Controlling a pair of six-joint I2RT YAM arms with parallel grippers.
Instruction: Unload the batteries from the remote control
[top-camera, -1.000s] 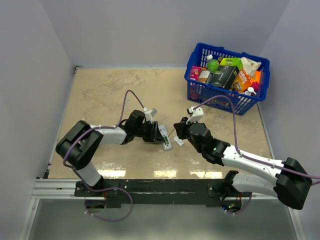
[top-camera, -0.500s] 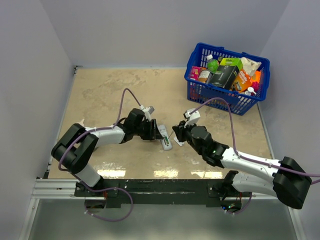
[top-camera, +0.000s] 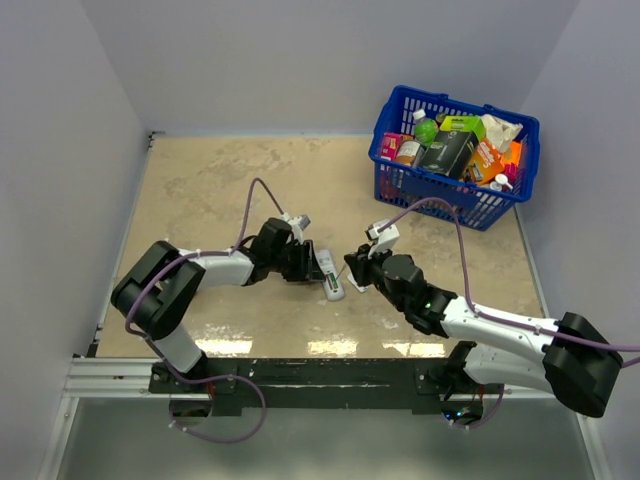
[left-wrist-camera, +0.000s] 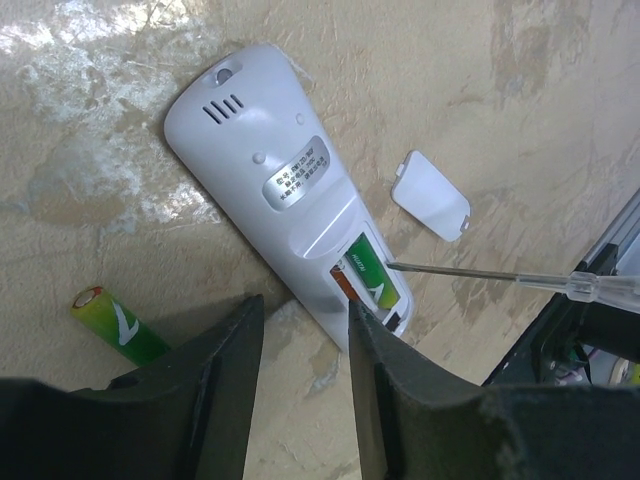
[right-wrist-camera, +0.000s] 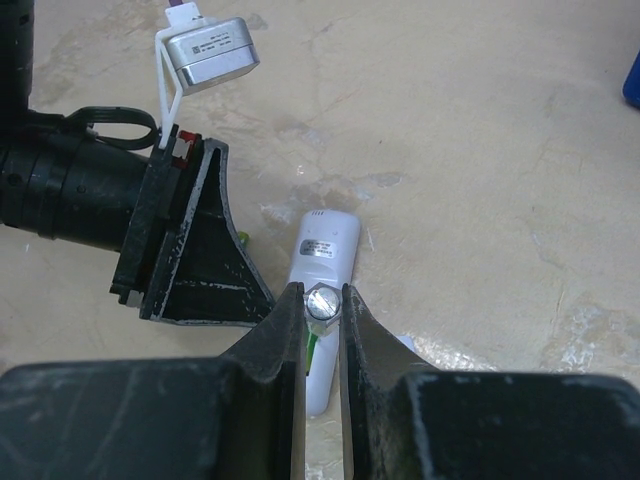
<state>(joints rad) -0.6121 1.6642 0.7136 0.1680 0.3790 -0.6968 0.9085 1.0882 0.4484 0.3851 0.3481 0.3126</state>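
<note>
The white remote control (left-wrist-camera: 290, 210) lies back-up on the table, also in the top view (top-camera: 329, 274). Its open bay holds one green battery (left-wrist-camera: 375, 283). A second battery (left-wrist-camera: 118, 325) lies loose on the table beside the remote. The small white cover piece (left-wrist-camera: 431, 195) lies just past the remote. My left gripper (left-wrist-camera: 300, 370) is open and empty, low over the remote's bay end, one finger (left-wrist-camera: 385, 390) at its edge. My right gripper (right-wrist-camera: 322, 300) is shut on a screwdriver (left-wrist-camera: 500, 277) whose tip points into the bay at the battery.
A blue basket (top-camera: 398, 175) full of groceries stands at the back right. Walls close off the left, back and right of the table. The two grippers (top-camera: 305, 262) (top-camera: 352, 272) are close together on either side of the remote.
My right gripper has turned a little at the remote with the screwdriver. My left gripper has stayed beside the remote.
</note>
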